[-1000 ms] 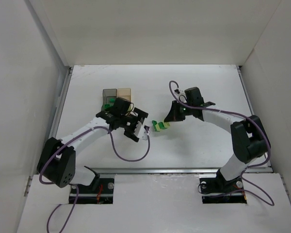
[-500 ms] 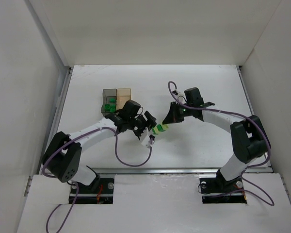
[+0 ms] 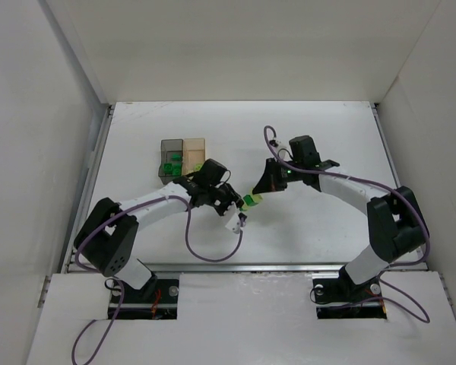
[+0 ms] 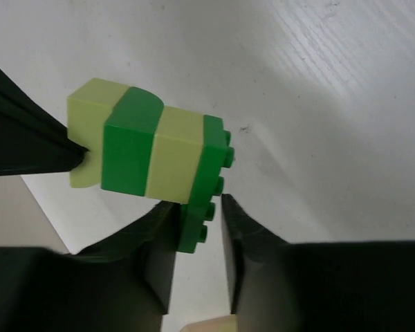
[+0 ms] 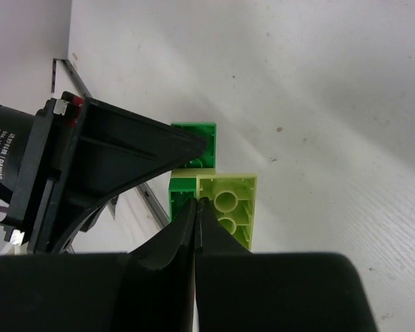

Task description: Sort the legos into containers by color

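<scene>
Both arms stretch inward and meet mid-frame. The left gripper (image 3: 240, 204) clamps the dark-green end of a glossy, studded lego stack (image 4: 152, 152); the right gripper (image 3: 260, 190) is pinched shut at its pale end.

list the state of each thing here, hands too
lego stack, four bricks joined, alternating pale and dark green, between both hands
left hand, jaws around the dark green end brick, grip unclear
right hand, shut, tips at the pale end brick
grey container, open, holds dark green legos
amber container, open, contents unclear
</scene>
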Robot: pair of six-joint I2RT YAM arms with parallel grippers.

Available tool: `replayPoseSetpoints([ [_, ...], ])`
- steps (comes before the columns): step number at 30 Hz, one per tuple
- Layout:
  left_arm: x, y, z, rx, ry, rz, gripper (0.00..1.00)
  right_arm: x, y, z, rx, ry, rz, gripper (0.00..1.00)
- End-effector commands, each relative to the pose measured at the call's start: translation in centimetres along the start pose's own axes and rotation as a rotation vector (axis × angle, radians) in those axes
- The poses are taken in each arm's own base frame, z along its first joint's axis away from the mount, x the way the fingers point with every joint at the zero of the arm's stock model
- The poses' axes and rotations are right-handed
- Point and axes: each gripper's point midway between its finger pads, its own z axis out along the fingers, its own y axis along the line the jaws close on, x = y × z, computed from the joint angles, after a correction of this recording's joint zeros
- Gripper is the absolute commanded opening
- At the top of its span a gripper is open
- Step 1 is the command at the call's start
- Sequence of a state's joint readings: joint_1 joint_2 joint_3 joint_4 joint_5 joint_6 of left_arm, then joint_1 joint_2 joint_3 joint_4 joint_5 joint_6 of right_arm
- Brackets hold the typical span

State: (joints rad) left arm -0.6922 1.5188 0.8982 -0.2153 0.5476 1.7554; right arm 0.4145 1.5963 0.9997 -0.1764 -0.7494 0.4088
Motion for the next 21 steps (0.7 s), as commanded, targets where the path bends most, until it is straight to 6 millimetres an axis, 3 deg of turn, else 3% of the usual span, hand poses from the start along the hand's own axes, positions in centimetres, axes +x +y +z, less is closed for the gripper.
replayPoseSetpoints([
  [1, -1.0, 1.5, -0.5, -0.026, -0.024, -0.022, 0.23, -1.2, 2.6, -0.4, -0.060, -0.028, -0.070, 0.00],
  [5, -1.8, 2.6, -0.9, -0.062, -0.023, -0.066, 0.00, -1.3, 3.1, -0.3, -0.067, -0.028, -0.081, 0.00],
  [9, -2.5, 3.5, -1.8, -0.103, -0.021, -0.096, 0.00, -1.4, 3.0, -0.3, -0.059, -0.031, -0.072, 0.00],
  [11, -2.8, 3.7, -2.6, -0.117, -0.022, -0.108, 0.00, -1.1, 2.8, -0.2, -0.057, -0.025, -0.056, 0.29],
  [13, -2.8, 3.5, -2.9, -0.133, -0.016, -0.175, 0.00, -0.8, 2.5, -0.1, -0.051, -0.013, -0.028, 0.69],
  [16, -1.9, 4.7, -3.5, -0.230, 0.032, -0.273, 0.00, -1.8, 2.0, -1.0, -0.012, -0.063, 0.034, 0.80],
  [18, -1.5, 4.7, -3.4, -0.265, 0.051, -0.358, 0.00, -3.5, 1.5, -2.5, 0.034, -0.142, 0.062, 0.98],
  [21, -0.9, 4.4, -3.5, -0.278, 0.083, -0.409, 0.00, -5.2, 1.3, -3.8, 0.075, -0.216, 0.074, 1.00],
])
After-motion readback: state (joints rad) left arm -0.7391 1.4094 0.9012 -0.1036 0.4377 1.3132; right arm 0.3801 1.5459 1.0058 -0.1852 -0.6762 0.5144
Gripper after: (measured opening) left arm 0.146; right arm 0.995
